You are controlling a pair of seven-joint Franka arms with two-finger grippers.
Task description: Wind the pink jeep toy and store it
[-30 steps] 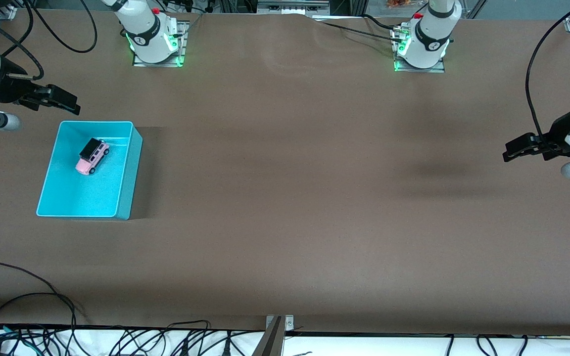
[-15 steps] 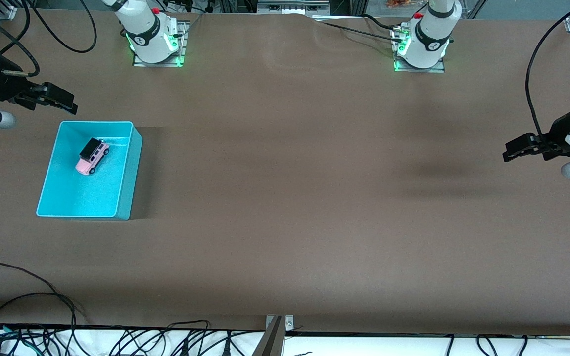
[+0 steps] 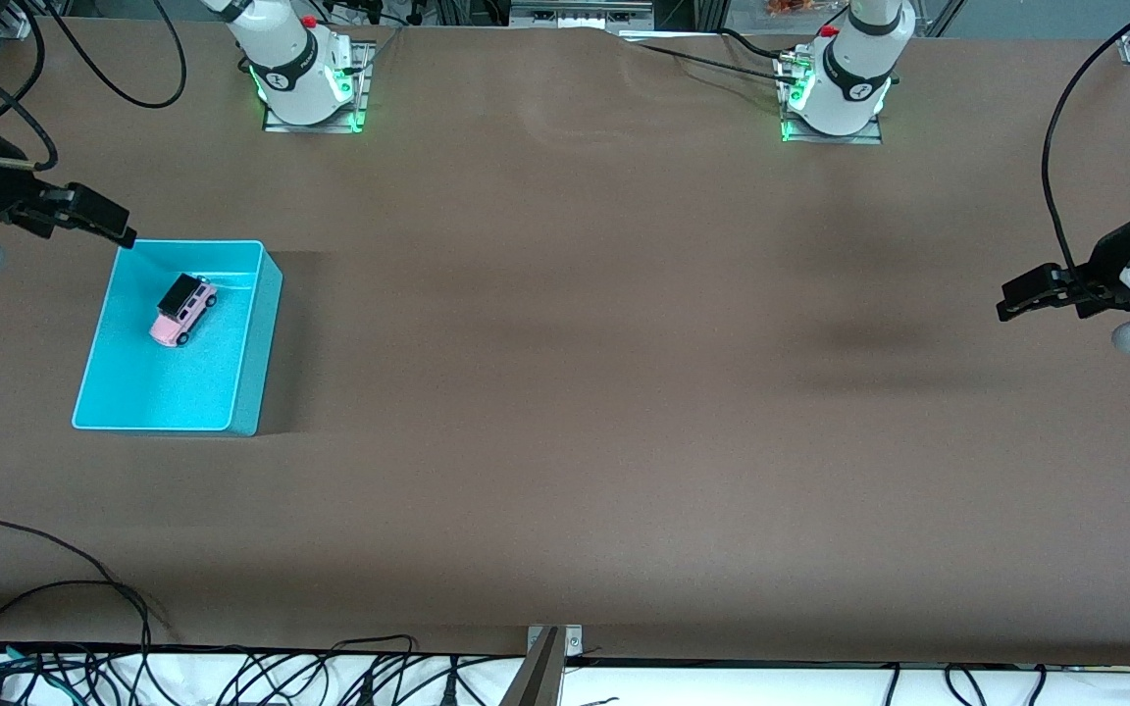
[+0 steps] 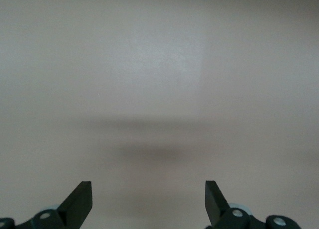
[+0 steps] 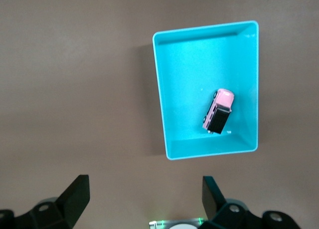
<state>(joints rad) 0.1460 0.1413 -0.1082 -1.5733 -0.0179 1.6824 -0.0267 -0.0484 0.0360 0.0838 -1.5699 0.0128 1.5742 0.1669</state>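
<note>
Brown tabletop [image 3: 565,392] fills the front view; the pink jeep toy [image 3: 182,309] sits inside a cyan bin [image 3: 256,333] toward the right arm's end. The right pincer [image 3: 119,227] hovers spread by the bin's corner, and the waiting left pincer [image 3: 1011,299] hangs spread over bare tabletop. Left wrist view: spread fingers [image 4: 79,201] over plain tabletop. Right wrist view: jeep in the bin, fingers [image 5: 75,194] spread.

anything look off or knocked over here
Nothing stands out. The pink jeep toy sits upright on its wheels, askew, in the cyan bin; the right gripper and left gripper are open and empty.
</note>
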